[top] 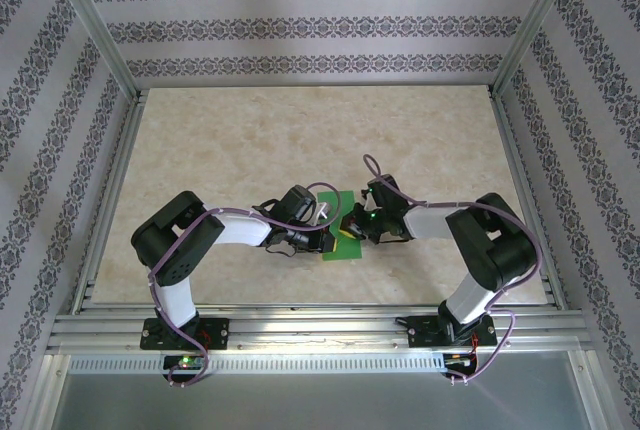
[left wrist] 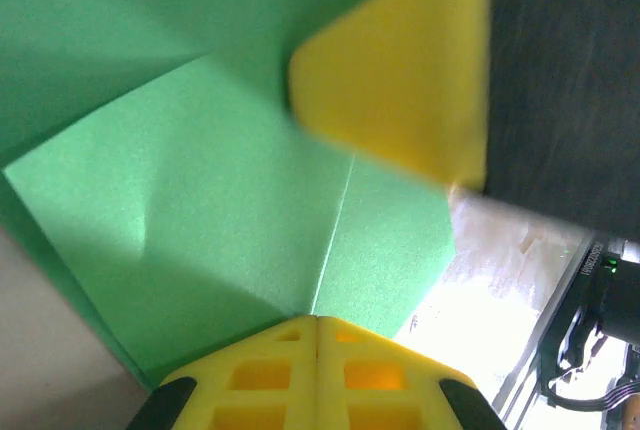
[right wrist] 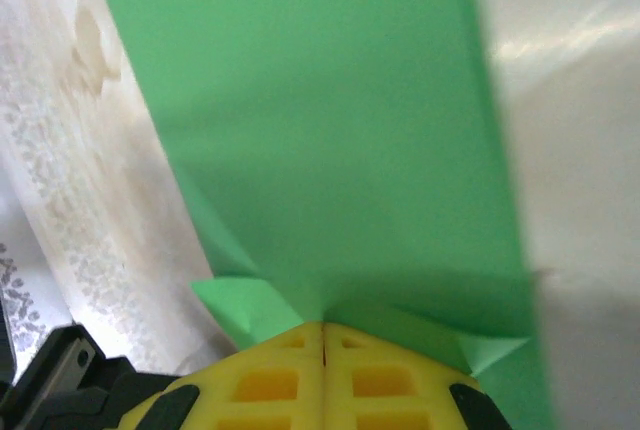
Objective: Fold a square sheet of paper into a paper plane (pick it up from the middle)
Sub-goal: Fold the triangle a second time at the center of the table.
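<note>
A robotics lab test cell: aluminium-profile frame (top: 97, 30) boxing in a marble-patterned counter (top: 300, 140), damask-striped wall panels (top: 300, 25) on three sides, and a cabled left arm (top: 180, 250) and right arm (top: 495, 245) bolted to the front rail (top: 320, 330).

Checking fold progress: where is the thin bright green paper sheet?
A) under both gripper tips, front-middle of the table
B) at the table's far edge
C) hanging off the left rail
A: the green paper sheet lies on the beige table, with the left gripper and right gripper both down on it.
</note>
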